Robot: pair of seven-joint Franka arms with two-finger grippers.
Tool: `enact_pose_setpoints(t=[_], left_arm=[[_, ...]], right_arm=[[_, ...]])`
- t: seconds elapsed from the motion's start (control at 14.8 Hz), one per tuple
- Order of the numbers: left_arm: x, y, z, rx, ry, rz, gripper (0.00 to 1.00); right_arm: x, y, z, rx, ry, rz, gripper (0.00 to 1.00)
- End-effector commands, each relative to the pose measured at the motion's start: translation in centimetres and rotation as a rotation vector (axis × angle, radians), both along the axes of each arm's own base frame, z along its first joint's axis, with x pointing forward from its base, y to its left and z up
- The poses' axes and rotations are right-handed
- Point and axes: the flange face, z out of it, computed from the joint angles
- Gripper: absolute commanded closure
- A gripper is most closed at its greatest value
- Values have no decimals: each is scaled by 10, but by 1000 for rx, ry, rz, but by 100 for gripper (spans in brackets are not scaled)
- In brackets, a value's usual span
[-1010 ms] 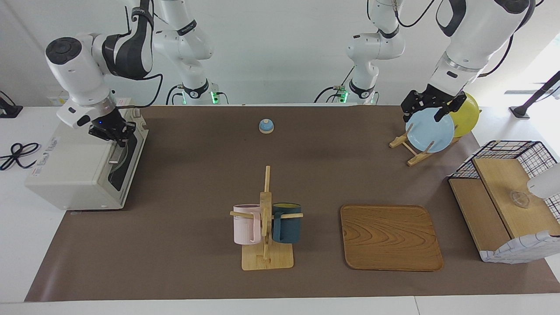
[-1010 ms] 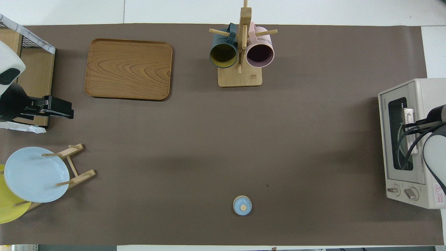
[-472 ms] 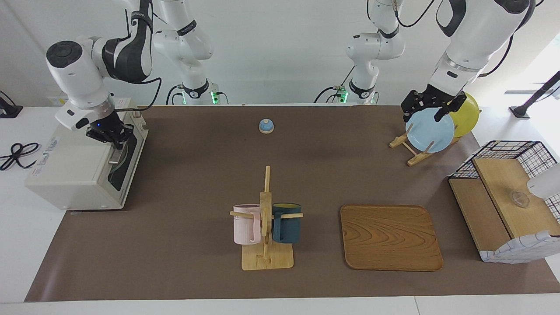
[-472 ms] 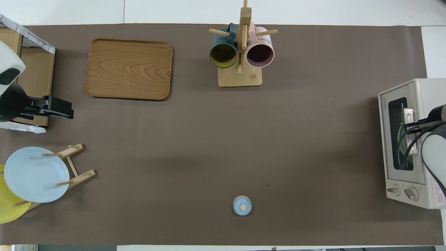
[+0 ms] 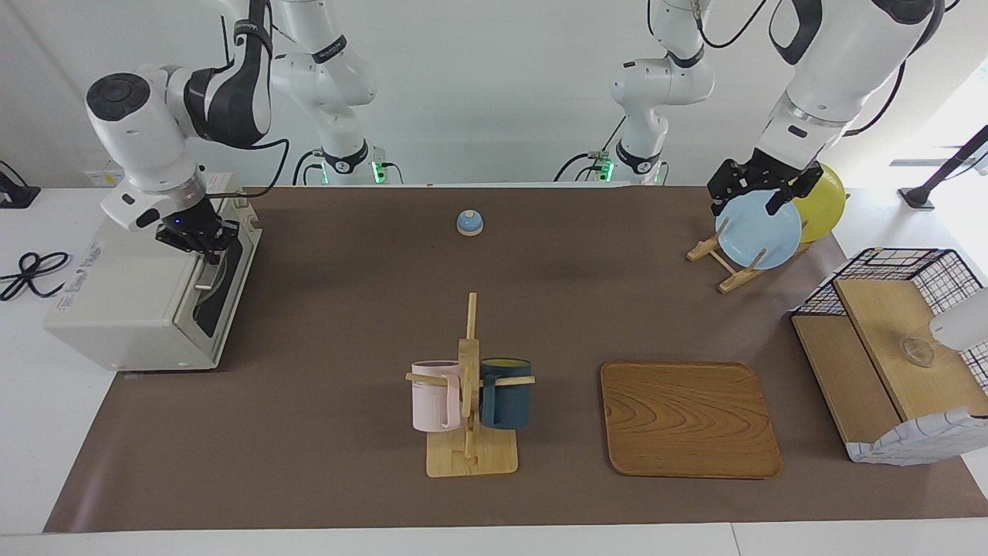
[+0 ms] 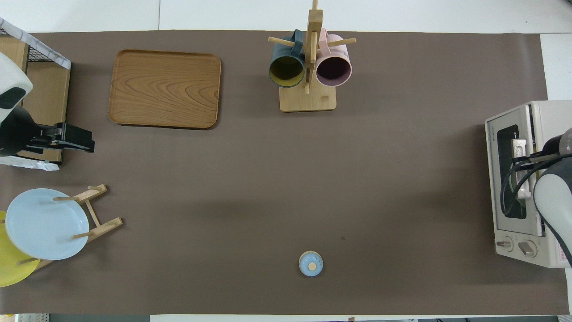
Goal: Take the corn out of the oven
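The off-white oven [image 5: 123,309] stands at the right arm's end of the table; it also shows in the overhead view [image 6: 543,114]. Its dark glass door [image 5: 220,297] is tipped a little away from the oven's front. My right gripper [image 5: 202,245] is at the top of the door, shut on the metal handle [image 6: 518,150]. The corn is hidden; I cannot see it through the glass. My left gripper [image 5: 760,202] waits, open and empty, in the air over the plate rack; it also shows in the overhead view [image 6: 82,141].
A rack with a blue plate [image 5: 758,230] and a yellow plate [image 5: 824,199] stands at the left arm's end. A wire basket with wooden boards [image 5: 888,340], a wooden tray [image 5: 687,417], a mug stand [image 5: 471,401] and a small blue bell [image 5: 469,222] are on the brown mat.
My right gripper has drawn the handle slightly outward from the oven, and the door's top has tipped a little with it. The left arm has not moved.
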Motion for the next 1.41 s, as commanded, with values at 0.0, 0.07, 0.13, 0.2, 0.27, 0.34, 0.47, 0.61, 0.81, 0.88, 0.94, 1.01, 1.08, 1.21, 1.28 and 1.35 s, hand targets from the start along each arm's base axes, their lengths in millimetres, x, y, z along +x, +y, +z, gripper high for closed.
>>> enact_pose_setpoints(t=[0.0,0.07,0.13,0.2,0.27,0.34,0.47,0.61,0.81,0.88,0.94,1.01,1.08,1.21,1.28,1.35], left_arm=[[-3,1,-1,-3,-3,2,0],[-3,1,-1,-3,-3,2,0],[-3,1,-1,-3,-4,2,0],[-3,1,-1,-3,-4,2,0],[-3,1,-1,-3,-4,2,0],[-3,1,-1,-3,-3,2,0],[-3,2,-1,-3,-3,4,0],[-3,2,-2,-3,-1,4,0],[-3,2,-2,-3,-1,4,0],[-3,2,-2,-3,-1,4,0],[-3,2,-1,-3,-3,4,0],[-3,2,-2,-3,-1,4,0],[-3,2,-1,-3,-3,4,0],[-3,2,-2,-3,-1,4,0],[-3,2,-2,-3,-1,4,0],[-3,2,-1,-3,-3,4,0]], right_arm=[[3,6,-16,3,9,-23,100],[4,7,-22,4,16,-29,100],[6,8,-25,10,13,-33,100],[8,10,-29,17,6,-35,100],[10,11,-33,18,8,-32,100],[12,15,-40,20,15,-25,100],[18,24,-51,31,5,-18,100],[21,33,-61,30,8,-43,100],[24,50,-69,34,4,-50,100],[24,50,-73,36,4,-50,100],[23,50,-82,38,-5,-48,100],[20,52,-90,40,-14,-43,100],[18,53,-96,42,-24,-37,100],[16,59,-103,45,-30,-25,100],[15,60,-105,44,-33,-25,100],[13,60,-109,47,-39,-24,100]])
